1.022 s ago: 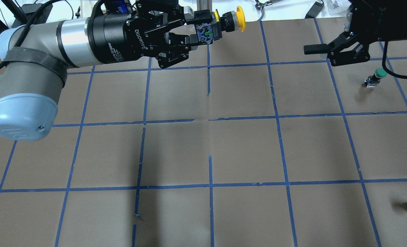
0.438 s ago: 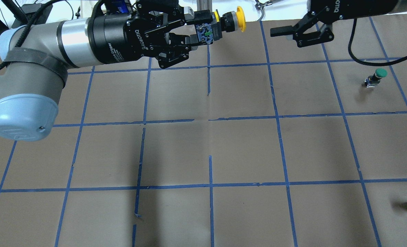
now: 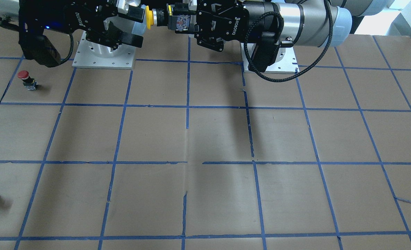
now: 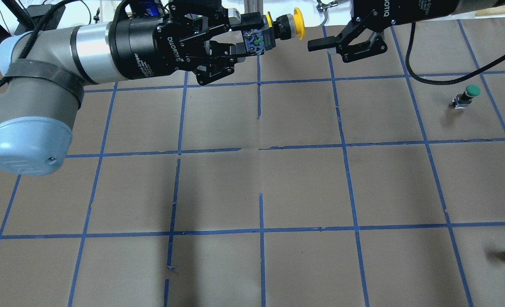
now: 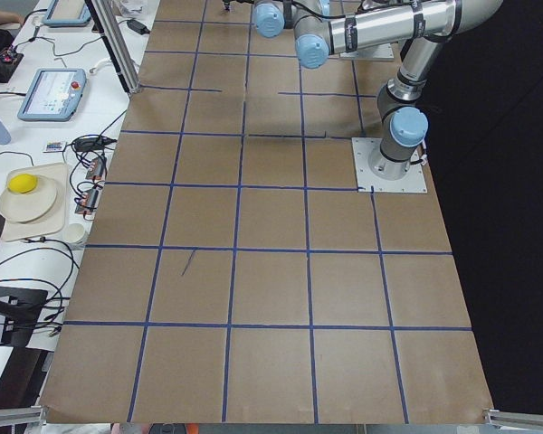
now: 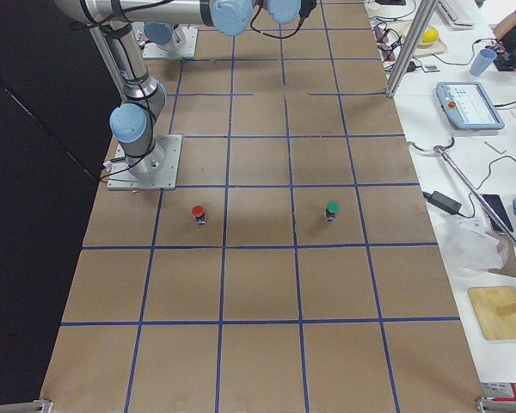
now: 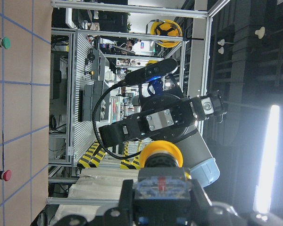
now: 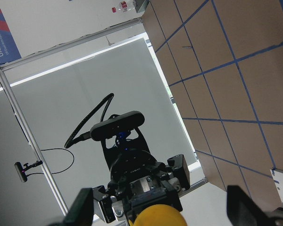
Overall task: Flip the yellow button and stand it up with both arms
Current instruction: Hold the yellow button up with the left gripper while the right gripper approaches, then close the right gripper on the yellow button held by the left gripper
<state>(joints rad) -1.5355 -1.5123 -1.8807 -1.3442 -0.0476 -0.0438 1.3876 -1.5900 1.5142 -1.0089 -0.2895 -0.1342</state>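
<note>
**Operator:** Where is the yellow button?

**Robot:** I am holding the yellow button in the air, clear of the table, with its axis horizontal. My left end effector is clamping the block body, so the cap is pointing free toward my right end effector. That one is standing wide open and empty, just beside the cap. I judge this arrangement is serving a mid-air transfer for the flip.

**Operator:** And the surroundings?

**Robot:** Brown paper with a blue tape grid is covering the table. A green-capped button and a red-capped button are standing well apart from the work. A teach pendant is lying on the side bench.
</note>
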